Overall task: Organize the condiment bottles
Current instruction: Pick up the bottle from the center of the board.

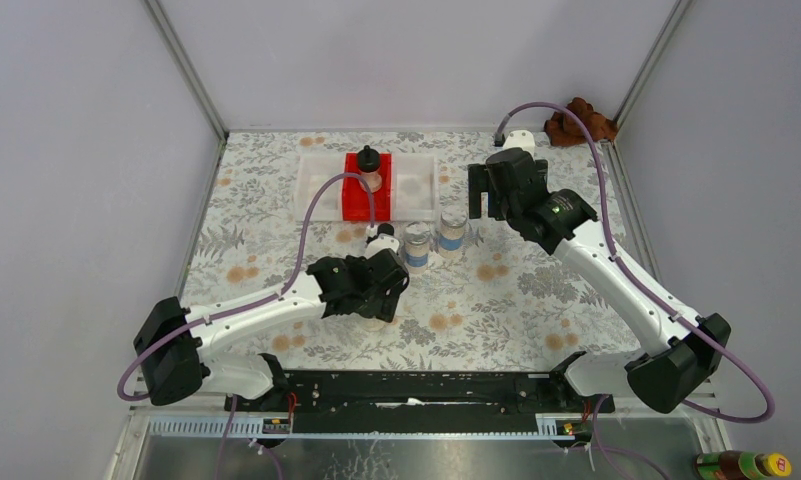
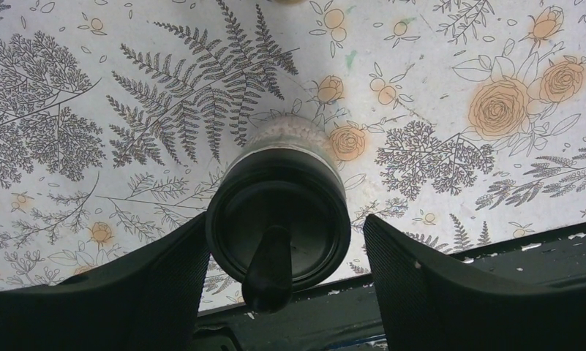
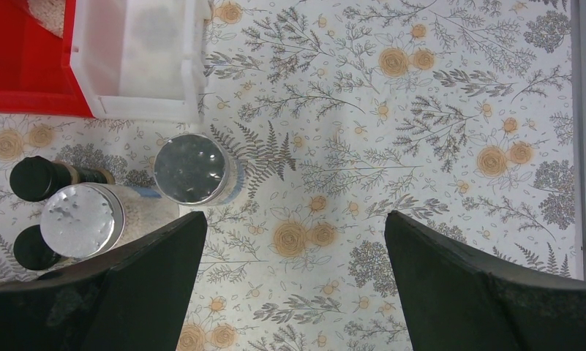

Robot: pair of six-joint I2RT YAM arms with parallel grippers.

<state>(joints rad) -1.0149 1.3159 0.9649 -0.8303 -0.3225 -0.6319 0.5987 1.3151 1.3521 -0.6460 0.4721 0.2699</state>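
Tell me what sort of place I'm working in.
Probably a lab test cell, not a kitchen: plain grey walls on a metal frame stand around a floral cloth, and the left arm and right arm are bolted to a rail at its near edge.

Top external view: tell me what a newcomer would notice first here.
The red bin between white trays at the far side of the table stands out, with a black-capped jar standing in it. Nearer the middle, two silver-lidded jars stand side by side. The left gripper straddles a clear jar with a black domed cap, its jaws open.
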